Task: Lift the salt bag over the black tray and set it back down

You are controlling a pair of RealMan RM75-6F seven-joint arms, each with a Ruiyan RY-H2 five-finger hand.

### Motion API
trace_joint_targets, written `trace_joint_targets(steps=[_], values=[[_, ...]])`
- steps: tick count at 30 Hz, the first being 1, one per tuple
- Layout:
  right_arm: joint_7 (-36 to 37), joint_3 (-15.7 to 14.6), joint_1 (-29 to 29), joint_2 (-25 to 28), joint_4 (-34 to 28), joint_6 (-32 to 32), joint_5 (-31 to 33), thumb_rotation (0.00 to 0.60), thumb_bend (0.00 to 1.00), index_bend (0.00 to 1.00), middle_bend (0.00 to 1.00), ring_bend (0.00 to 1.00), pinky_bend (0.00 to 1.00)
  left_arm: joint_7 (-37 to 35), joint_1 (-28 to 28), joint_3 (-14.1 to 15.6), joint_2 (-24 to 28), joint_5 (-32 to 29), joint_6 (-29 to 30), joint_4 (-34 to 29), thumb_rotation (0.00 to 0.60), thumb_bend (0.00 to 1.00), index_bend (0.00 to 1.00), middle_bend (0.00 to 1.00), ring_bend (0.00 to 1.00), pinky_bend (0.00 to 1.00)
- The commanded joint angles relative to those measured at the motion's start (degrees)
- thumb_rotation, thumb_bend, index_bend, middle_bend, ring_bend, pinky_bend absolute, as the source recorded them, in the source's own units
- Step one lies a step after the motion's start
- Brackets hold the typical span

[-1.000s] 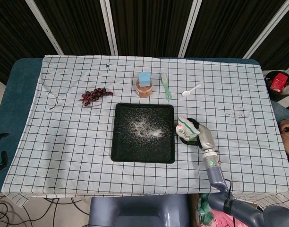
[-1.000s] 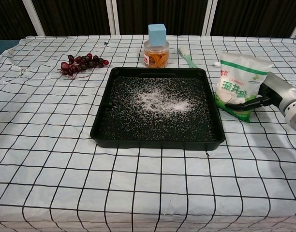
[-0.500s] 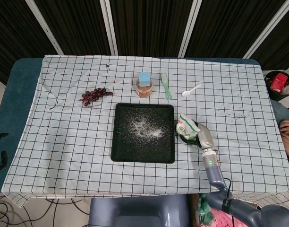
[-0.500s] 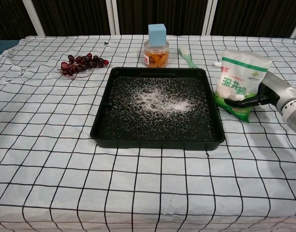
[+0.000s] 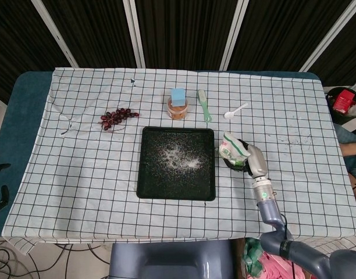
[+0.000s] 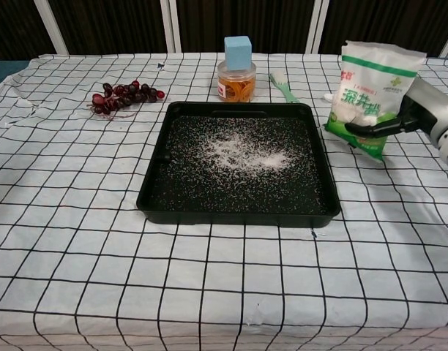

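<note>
My right hand (image 6: 418, 115) grips the salt bag (image 6: 370, 95) from its right side, fingers (image 6: 370, 129) wrapped across the front. Bag's upright, off the cloth (image 6: 209, 278), just right of the tray (image 6: 154, 186), not over it. Salt grains scattered on tray floor. Left hand's fingers visible at the left edge of the head view.
</note>
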Motion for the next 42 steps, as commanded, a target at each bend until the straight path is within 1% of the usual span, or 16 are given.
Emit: trace_joint_targets(steps=[1, 3, 5, 7, 9, 12, 15, 23, 26, 29, 38, 42], values=[[-1.5, 0.2, 0.1, 4.4, -5.1, -0.4, -0.7, 0.600, 0.32, 0.46, 0.41, 0.52, 0.46, 0.0, 0.0, 0.0, 0.0, 0.0, 0.0, 0.0, 0.600, 0.61, 0.22, 0.04, 0.00, 0.00], [-2.4, 0.0, 0.2, 6.3, -7.5, -1.4, -0.6, 0.600, 0.32, 0.46, 0.41, 0.52, 0.46, 0.1, 0.0, 0.0, 0.0, 0.0, 0.1, -0.1, 0.600, 0.61, 0.22, 0.04, 0.00, 0.00], [-4.3, -0.6, 0.6, 10.2, -12.0, -4.0, -0.6, 0.600, 0.32, 0.46, 0.41, 0.52, 0.46, 0.0, 0.0, 0.0, 0.0, 0.0, 0.0, -0.1, 0.600, 0.61, 0.22, 0.04, 0.00, 0.00], [-8.7, -2.0, 2.1, 15.4, -17.0, -8.7, -1.5, 0.600, 0.32, 0.46, 0.41, 0.52, 0.46, 0.1, 0.1, 0.1, 0.0, 0.1, 0.1, -0.2, 0.600, 0.61, 0.22, 0.04, 0.00, 0.00], [-12.2, -2.3, 3.7, 19.8, -21.8, -13.8, 0.3, 0.600, 0.32, 0.47, 0.41, 0.52, 0.47, 0.2, 0.1, 0.1, 0.0, 0.1, 0.2, -0.3, 0.600, 0.61, 0.22, 0.04, 0.00, 0.00], [-16.7, -2.2, 6.1, 23.6, -25.6, -19.6, 3.4, 0.600, 0.32, 0.47, 0.41, 0.52, 0.48, 0.1, 0.1, 0.0, 0.0, 0.1, 0.1, -0.4, 0.600, 0.61, 0.22, 0.04, 0.00, 0.00], [-20.5, -2.1, 8.2, 25.7, -27.4, -23.1, 6.2, 0.600, 0.32, 0.47, 0.41, 0.52, 0.48, 0.0, 0.1, 0.1, 0.1, 0.1, 0.1, -0.4, 0.600, 0.61, 0.22, 0.04, 0.00, 0.00], [-26.9, -2.3, 11.8, 28.4, -29.3, -27.6, 12.5, 0.600, 0.34, 0.47, 0.41, 0.52, 0.48, -0.1, 0.1, 0.1, 0.2, 0.1, 0.0, -0.5, 0.600, 0.61, 0.22, 0.04, 0.00, 0.00], [-30.1, -2.6, 15.0, 31.2, -30.5, -32.2, 16.2, 0.600, 0.35, 0.48, 0.41, 0.52, 0.48, -0.2, 0.1, 0.1, 0.2, 0.1, 0.0, -0.5, 0.600, 0.61, 0.22, 0.04, 0.00, 0.00], [-31.9, -3.0, 17.4, 33.1, -31.8, -34.4, 19.7, 0.600, 0.36, 0.48, 0.41, 0.52, 0.48, -0.2, 0.1, 0.1, 0.2, 0.2, 0.1, -0.5, 0.600, 0.61, 0.22, 0.04, 0.00, 0.00], [-36.0, -5.5, 23.4, 36.8, -34.0, -38.3, 27.1, 0.600, 0.37, 0.48, 0.41, 0.53, 0.49, -0.1, 0.2, 0.1, 0.2, 0.3, 0.2, -0.6, 0.600, 0.61, 0.22, 0.04, 0.00, 0.00], [-37.8, -7.7, 26.8, 38.4, -34.8, -39.8, 31.4, 0.600, 0.37, 0.48, 0.41, 0.53, 0.49, -0.1, 0.2, 0.1, 0.1, 0.3, 0.3, -0.6, 0.600, 0.61, 0.22, 0.04, 0.00, 0.00]])
